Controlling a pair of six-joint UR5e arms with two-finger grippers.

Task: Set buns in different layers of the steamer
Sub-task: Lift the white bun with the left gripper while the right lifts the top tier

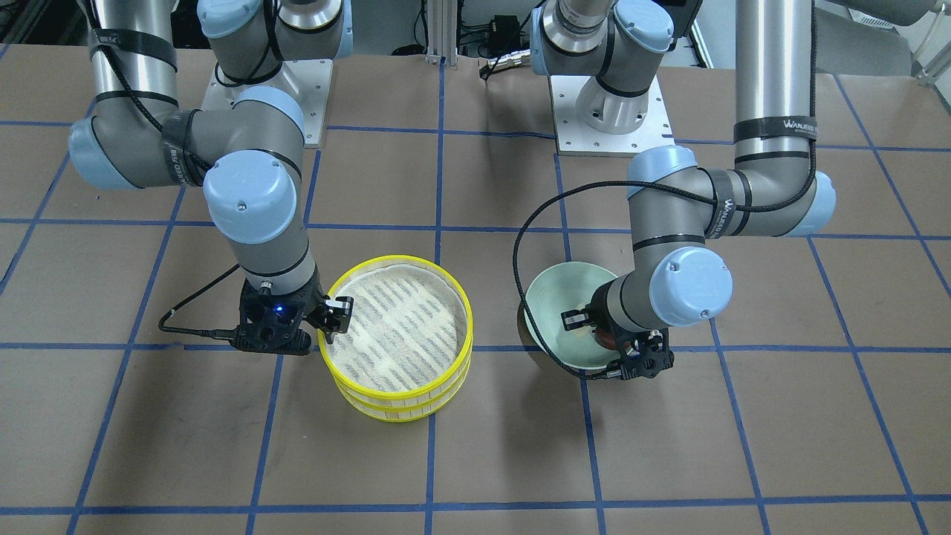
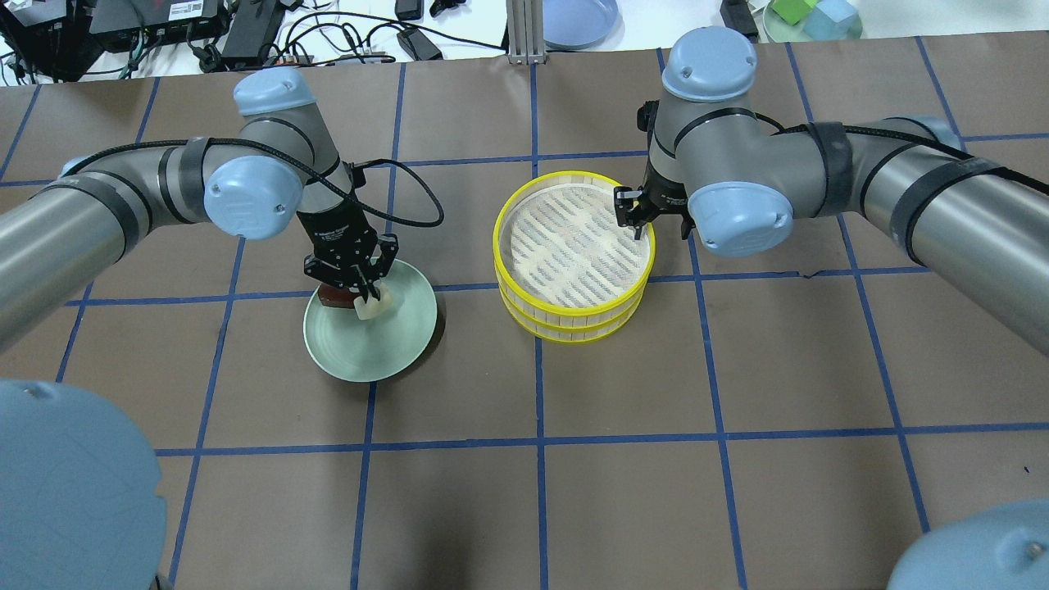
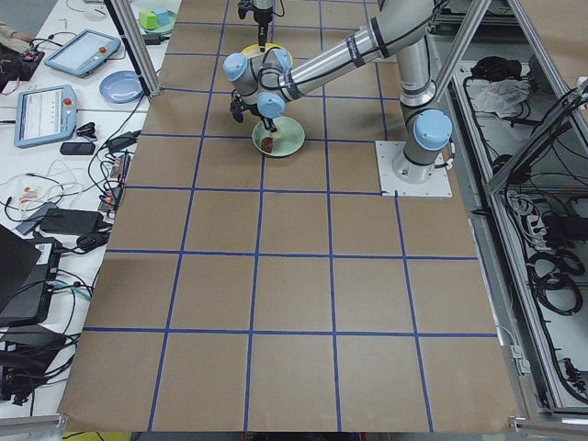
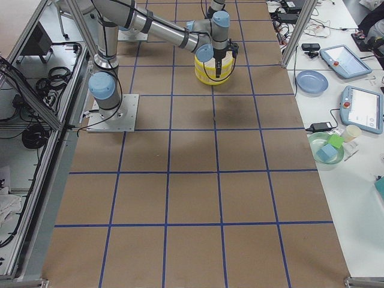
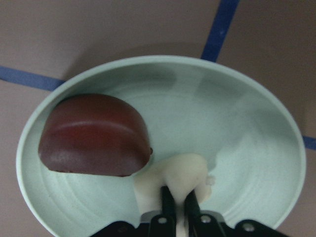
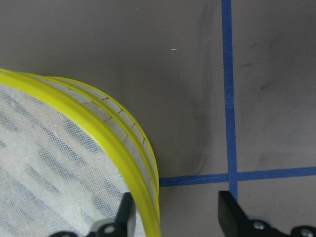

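Observation:
Two yellow-rimmed steamer trays (image 2: 574,174) stand stacked at mid table, the top one empty; they also show in the front view (image 1: 401,260). My right gripper (image 2: 631,215) is open and straddles the top tray's rim (image 6: 143,163), one finger inside and one outside. A pale green plate (image 2: 369,348) holds a dark reddish-brown bun (image 5: 94,136) and a pale cream bun (image 5: 173,175), side by side and touching. My left gripper (image 5: 178,195) is shut on the cream bun (image 2: 370,308) over the plate. I cannot tell whether that bun is lifted off the plate.
The back table edge holds a blue plate (image 2: 578,20), a green bowl with blocks (image 2: 811,20) and cables. Both arms reach low over the table. The left arm's black cable (image 2: 410,215) loops between the plate and the steamer.

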